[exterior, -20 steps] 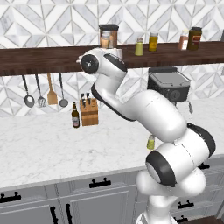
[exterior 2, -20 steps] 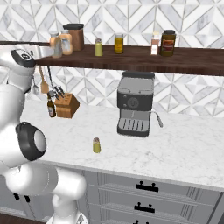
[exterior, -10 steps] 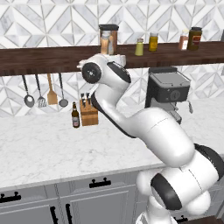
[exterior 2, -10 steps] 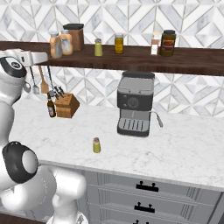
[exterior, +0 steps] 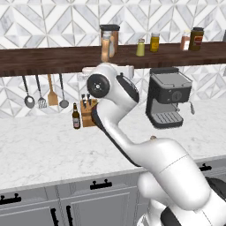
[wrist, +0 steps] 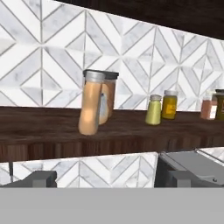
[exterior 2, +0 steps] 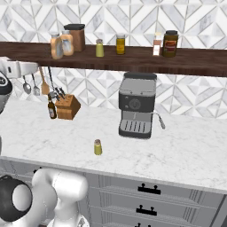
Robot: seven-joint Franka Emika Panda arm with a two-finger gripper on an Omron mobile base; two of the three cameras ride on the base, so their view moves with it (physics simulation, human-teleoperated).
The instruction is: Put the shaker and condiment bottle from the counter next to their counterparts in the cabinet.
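Our gripper's (wrist: 100, 183) jaws are spread and hold nothing. The peach-orange, white-capped condiment bottle (wrist: 90, 108) stands upright beside its twin (exterior 2: 67, 43) on the dark wooden cabinet shelf (wrist: 39, 127). The small yellow-green shaker (exterior 2: 98, 146) waits on the white marble counter (exterior 2: 186, 146).

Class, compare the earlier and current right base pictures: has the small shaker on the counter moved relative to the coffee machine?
No. The shaker sits at the same spot on the counter, in front and left of the coffee machine.
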